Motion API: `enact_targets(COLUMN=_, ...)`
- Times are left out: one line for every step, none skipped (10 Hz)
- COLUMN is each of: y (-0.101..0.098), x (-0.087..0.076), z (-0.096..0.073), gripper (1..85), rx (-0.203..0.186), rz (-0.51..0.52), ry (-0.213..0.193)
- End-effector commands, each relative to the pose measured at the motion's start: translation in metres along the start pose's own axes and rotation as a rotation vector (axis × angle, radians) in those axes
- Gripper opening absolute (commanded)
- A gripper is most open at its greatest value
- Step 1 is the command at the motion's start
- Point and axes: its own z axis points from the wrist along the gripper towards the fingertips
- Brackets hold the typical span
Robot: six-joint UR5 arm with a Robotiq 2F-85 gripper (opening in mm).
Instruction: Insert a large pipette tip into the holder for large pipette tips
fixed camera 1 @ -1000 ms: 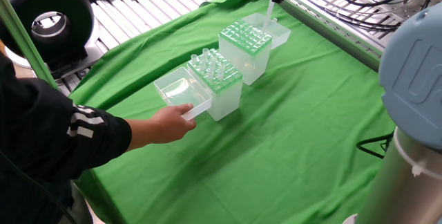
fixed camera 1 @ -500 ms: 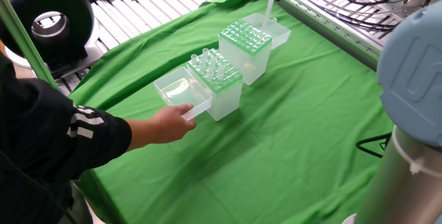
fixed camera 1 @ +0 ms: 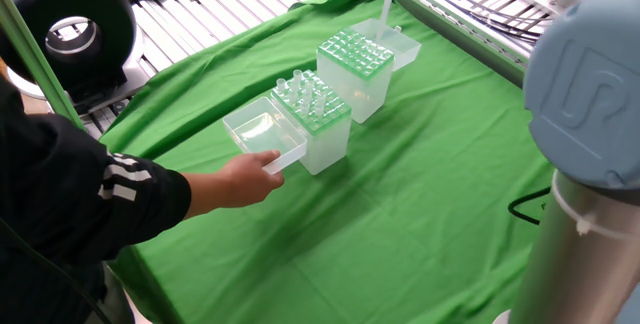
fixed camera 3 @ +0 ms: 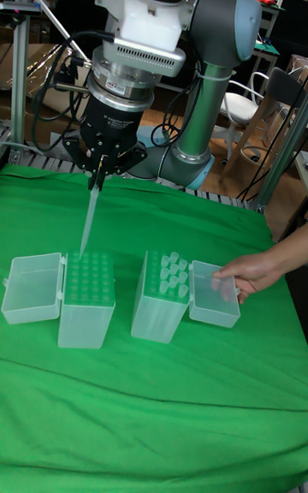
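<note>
Two translucent boxes stand side by side on the green cloth before us, and we take them from the near side of the tall fixed view outward. Nearest the camera lies the cloth itself, wrinkled and bare across its front. Behind that, on the right, a person's hand rests on the open clear lid of the box with clear tips; several tips stick up from its pale top. In the fixed view we see the same hand touching the edge of that lid, with a dark sleeve behind it.

Just beside that box, to the left in the tall view, stands the holder for large pipette tips, its green grid plate facing up and its own hinged lid folded out flat on the far left side. The two boxes are near each other but apart.

Above the holder's back left corner hangs the large pipette tip, slightly tilted, its narrow end close over the grid; we cannot tell whether it has entered a hole. Its upper end is clamped in the gripper, whose fingers are closed on it. In the fixed view the tip shows as a pale streak above the holder. Farthest back rises the grey arm.
</note>
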Motion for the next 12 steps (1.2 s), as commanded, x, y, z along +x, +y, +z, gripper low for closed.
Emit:
enact_targets(y=-0.012, x=-0.004, z=0.006, gripper=0.7, rx=-0.008, rz=-0.032, ry=-0.003)
enact_targets(y=-0.014, x=-0.001, z=0.007, gripper=0.7, rx=-0.011, rz=-0.033, ry=0.000)
enact_targets(y=-0.016, x=0.001, z=0.009, gripper=0.7, rx=-0.017, rz=-0.037, ry=-0.001)
enact_targets(y=-0.014, x=0.001, z=0.011, gripper=0.7, rx=-0.025, rz=-0.029, ry=0.003)
enact_targets(y=-0.012, x=0.001, z=0.011, gripper=0.7, rx=-0.027, rz=-0.026, ry=0.003)
enact_targets(y=-0.008, x=0.000, z=0.011, gripper=0.7, rx=-0.042, rz=-0.022, ry=0.001)
enact_targets(y=-0.007, x=0.000, z=0.012, gripper=0.7, rx=-0.044, rz=-0.016, ry=0.005)
enact_targets(y=-0.004, x=0.000, z=0.012, gripper=0.7, rx=-0.052, rz=-0.008, ry=0.007)
enact_targets(y=-0.001, x=0.000, z=0.010, gripper=0.7, rx=-0.053, rz=-0.002, ry=0.008)
enact_targets(y=0.002, x=0.001, z=0.007, gripper=0.7, rx=-0.052, rz=0.003, ry=0.012)
enact_targets(y=0.005, x=0.002, z=0.006, gripper=0.7, rx=-0.052, rz=0.007, ry=0.015)
enact_targets(y=0.006, x=0.001, z=0.005, gripper=0.7, rx=-0.051, rz=0.009, ry=0.017)
